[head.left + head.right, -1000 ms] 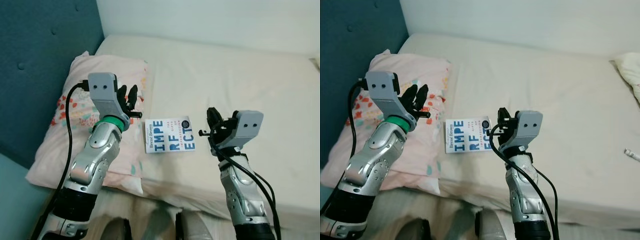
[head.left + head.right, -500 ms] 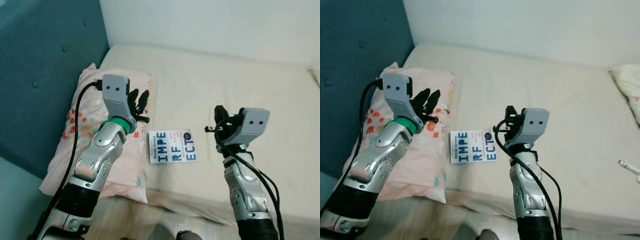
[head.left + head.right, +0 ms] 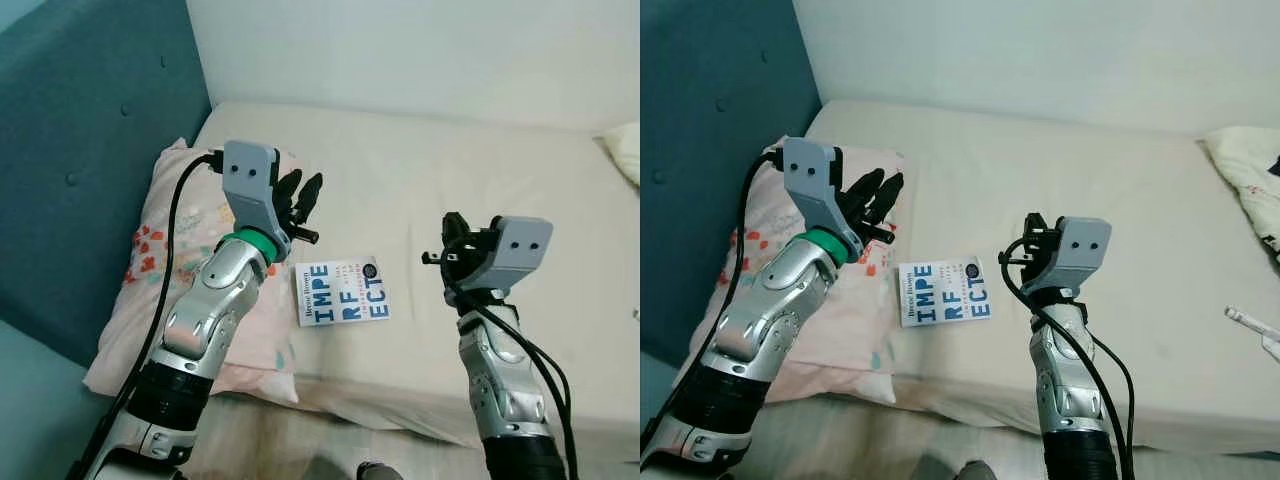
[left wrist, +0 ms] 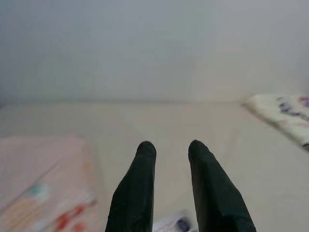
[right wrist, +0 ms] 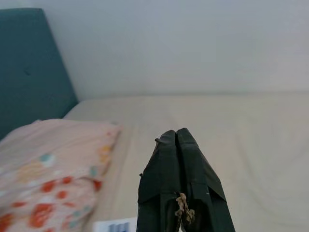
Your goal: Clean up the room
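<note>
A white book with big blue letters (image 3: 343,291) lies flat on the cream bed (image 3: 450,170), near its front edge. A pink patterned pillow (image 3: 190,270) rests to its left against the headboard. My left gripper (image 3: 300,192) is raised above the pillow's right edge, left of and above the book, open and empty, its fingertips (image 4: 146,147) apart. My right gripper (image 3: 453,228) hovers right of the book, shut with nothing in it, its fingers (image 5: 176,145) pressed together.
A teal padded headboard (image 3: 90,150) stands on the left and a white wall (image 3: 420,50) runs behind the bed. A second patterned pillow (image 3: 1250,180) lies at the far right, with a small white object (image 3: 1250,322) in front of it.
The camera shifted, so the scene sits slightly differently. My left gripper has risen and moved right, toward the book. The right gripper stays shut beside the book.
</note>
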Available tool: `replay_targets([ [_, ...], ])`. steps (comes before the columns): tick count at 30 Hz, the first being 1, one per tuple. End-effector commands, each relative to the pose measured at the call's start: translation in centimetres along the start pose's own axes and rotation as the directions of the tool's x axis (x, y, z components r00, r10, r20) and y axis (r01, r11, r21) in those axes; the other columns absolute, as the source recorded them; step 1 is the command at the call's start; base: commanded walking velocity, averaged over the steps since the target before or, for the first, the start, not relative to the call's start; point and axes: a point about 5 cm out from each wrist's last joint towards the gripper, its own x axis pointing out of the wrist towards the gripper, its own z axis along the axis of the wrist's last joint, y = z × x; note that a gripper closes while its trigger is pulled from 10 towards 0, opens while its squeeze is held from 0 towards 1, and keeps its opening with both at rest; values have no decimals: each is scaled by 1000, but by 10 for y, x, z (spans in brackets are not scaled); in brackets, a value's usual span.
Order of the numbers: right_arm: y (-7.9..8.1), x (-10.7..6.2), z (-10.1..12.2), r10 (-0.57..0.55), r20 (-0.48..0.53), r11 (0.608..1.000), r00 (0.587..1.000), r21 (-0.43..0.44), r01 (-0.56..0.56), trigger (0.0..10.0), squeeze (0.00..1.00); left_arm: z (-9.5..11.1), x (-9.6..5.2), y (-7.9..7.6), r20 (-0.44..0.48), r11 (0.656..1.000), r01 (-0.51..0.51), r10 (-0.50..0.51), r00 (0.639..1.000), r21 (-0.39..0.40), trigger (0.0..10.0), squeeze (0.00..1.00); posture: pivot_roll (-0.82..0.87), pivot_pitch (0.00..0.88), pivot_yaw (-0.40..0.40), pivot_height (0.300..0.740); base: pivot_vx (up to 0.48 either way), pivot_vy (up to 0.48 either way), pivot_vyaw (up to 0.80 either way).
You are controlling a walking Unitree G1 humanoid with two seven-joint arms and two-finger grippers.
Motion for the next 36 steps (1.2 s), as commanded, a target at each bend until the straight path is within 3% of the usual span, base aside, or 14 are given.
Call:
replay_targets([
  [1, -4, -3, -4, -12, -15, 1000, 1000, -2, 12, 10000, 0, -3, -1, 1, -11, 1000, -3, 3, 1000, 2, 10000, 0, -67, 93, 37, 736, 0, 480, 0],
  [5, -3, -3, -4, -12, -15, 1000, 1000, 0, 12, 10000, 0, -3, -1, 0, -10, 1000, 0, 0, 1000, 3, 10000, 0, -68, 94, 38, 736, 0, 480, 0],
  [20, -4, -3, -5, -15, -14, 1000, 1000, 3, 15, 10000, 0, -1, 1, -6, 18, 999, 31, -32, 999, 16, 10000, 0, -65, 96, 42, 736, 0, 0, 0],
  [24, -3, -3, -6, -12, -11, 1000, 1000, 7, 12, 10000, 0, 1, 1, -7, 46, 998, 29, -32, 998, 59, 10000, 0, -64, 97, 43, 736, 0, 0, 0],
  [36, -3, -3, -6, -11, -11, 1000, 1000, 9, 12, 10000, 0, -2, 1, -7, 43, 998, 14, -16, 999, 59, 10000, 0, -63, 99, 44, 736, 420, 0, 0],
])
